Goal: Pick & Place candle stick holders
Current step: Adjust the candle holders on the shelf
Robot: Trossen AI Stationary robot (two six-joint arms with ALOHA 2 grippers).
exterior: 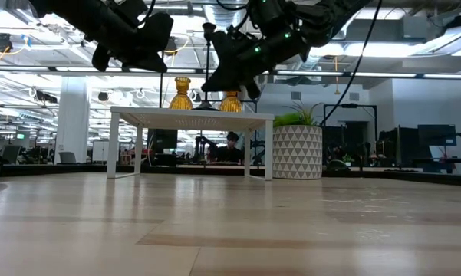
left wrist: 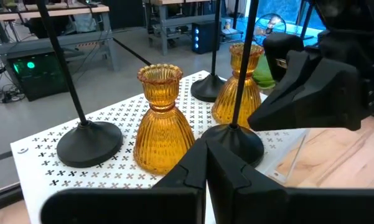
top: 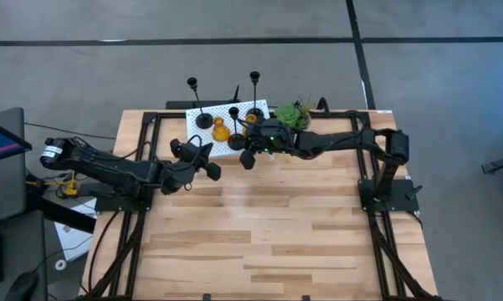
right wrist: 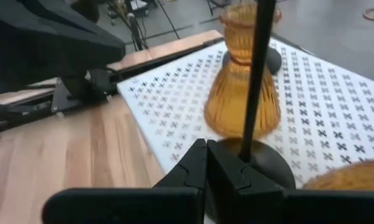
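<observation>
Black and amber holders stand together on a white stand [top: 249, 107] patterned with small crosses, at the table's [top: 259, 242] far edge, about 12 o'clock in the high view. Farthest left is one black holder [top: 202, 119], then an amber holder [top: 221, 130], a second black holder [top: 236, 140] nearest the arms, a second amber holder [top: 249, 122] and a third black holder [top: 254, 111] at the back; a green plant [top: 293, 114] sits just right of the stand.

The left gripper [top: 202, 159] hovers off the stand's near-left corner, at roughly 8 o'clock from the holders, jaws shut and holding nothing; its wrist view looks straight at the first amber holder [left wrist: 162, 121].

The right gripper [top: 249, 153] reaches in from 3 o'clock and sits just beside the second black holder. In its wrist view that holder's round base [right wrist: 261, 163] and thin stem rise directly beyond the fingertips. Its fingers are shut and grip nothing.
</observation>
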